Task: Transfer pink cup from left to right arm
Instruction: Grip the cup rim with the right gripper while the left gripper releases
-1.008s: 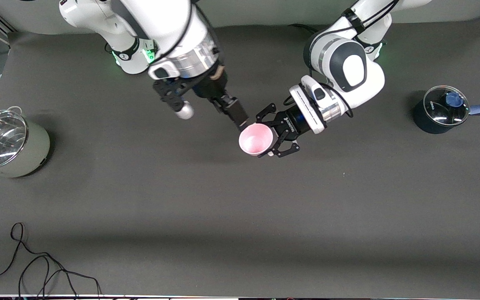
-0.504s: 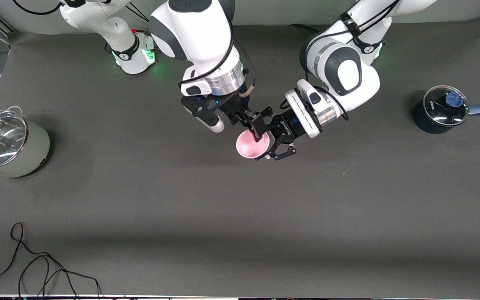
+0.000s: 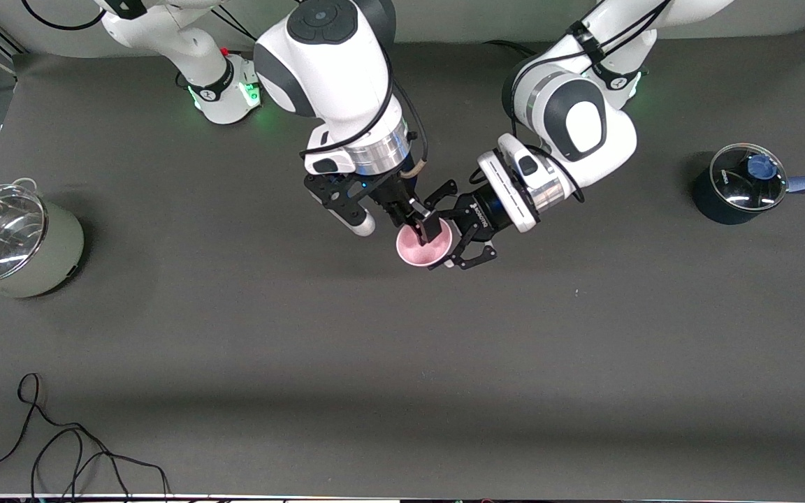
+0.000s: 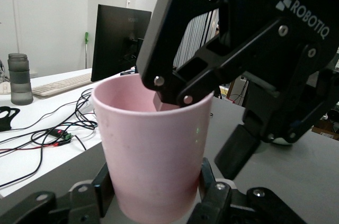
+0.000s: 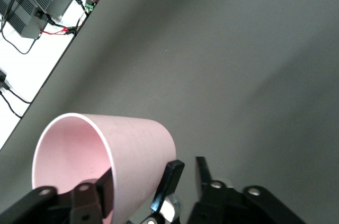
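The pink cup (image 3: 413, 250) is held in the air over the middle of the table, its mouth tilted up. My left gripper (image 3: 444, 241) is shut on its sides; in the left wrist view the cup (image 4: 153, 144) sits between the pads of my left gripper (image 4: 156, 192). My right gripper (image 3: 434, 227) is open and straddles the cup's wall, one finger inside the rim and the other finger (image 4: 238, 152) outside, apart from the wall. In the right wrist view the cup (image 5: 132, 150) lies at my right gripper (image 5: 153, 181), with a left finger (image 5: 169, 179) on the cup's side.
A grey-green pot with a glass lid (image 3: 8, 237) stands at the right arm's end of the table. A dark saucepan with a glass lid and blue handle (image 3: 738, 183) stands at the left arm's end. A black cable (image 3: 60, 447) lies near the table's front edge.
My right arm has swung in over the cup and put one finger inside its rim. My left gripper, with the cup, has shifted slightly toward the right arm's end.
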Controlling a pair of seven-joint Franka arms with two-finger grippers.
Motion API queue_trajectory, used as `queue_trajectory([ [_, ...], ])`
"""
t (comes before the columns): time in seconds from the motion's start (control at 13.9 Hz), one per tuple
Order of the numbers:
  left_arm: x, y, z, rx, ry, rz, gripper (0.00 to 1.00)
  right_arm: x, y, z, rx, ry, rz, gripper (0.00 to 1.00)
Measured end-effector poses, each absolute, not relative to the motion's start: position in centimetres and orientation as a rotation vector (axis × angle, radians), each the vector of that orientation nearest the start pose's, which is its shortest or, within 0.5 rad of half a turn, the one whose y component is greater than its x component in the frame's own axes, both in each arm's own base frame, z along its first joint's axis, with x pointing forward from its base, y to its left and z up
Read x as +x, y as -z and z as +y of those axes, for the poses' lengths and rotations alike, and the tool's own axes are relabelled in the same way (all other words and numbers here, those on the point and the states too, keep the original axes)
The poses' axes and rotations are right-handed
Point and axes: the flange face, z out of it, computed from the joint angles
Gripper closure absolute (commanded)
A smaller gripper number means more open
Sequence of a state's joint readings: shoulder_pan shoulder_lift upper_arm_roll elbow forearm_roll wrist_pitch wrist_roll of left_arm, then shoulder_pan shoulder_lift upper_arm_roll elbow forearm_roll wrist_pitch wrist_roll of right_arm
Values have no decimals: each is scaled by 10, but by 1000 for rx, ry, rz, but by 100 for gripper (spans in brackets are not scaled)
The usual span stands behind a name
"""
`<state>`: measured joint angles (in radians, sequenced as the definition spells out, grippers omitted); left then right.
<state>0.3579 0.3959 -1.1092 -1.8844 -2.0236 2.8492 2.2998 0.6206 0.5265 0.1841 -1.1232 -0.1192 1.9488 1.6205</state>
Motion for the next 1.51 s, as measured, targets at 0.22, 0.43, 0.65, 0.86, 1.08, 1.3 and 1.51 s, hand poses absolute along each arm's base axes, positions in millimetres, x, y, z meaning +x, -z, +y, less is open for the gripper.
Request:
queue_trajectory([
  [0.22, 519, -413, -343, 1814, -1276, -897, 38, 543, -545, 494, -2616, 195, 1157, 100],
  [0.43, 519, -413, -343, 1814, -1282, -908, 30, 543, -544, 494, -2617, 194, 1157, 100],
  [0.65, 521, -414, -342, 1814, -1285, -902, 14, 545, -546, 492, -2614, 195, 1157, 100],
  [0.86, 523, -414, -340, 1818, -1288, -895, 2, 562, -550, 472, -2611, 216, 1165, 100],
  [1.08, 523, -414, -340, 1819, -1286, -892, 2, 572, -547, 455, -2667, 212, 1133, 100],
  [1.3, 523, -413, -340, 1819, -1284, -890, 1, 586, -554, 427, -2725, 193, 1065, 100],
  [1.51, 528, -407, -330, 1844, -1282, -874, 1, 608, -563, 358, -2872, 98, 895, 100],
])
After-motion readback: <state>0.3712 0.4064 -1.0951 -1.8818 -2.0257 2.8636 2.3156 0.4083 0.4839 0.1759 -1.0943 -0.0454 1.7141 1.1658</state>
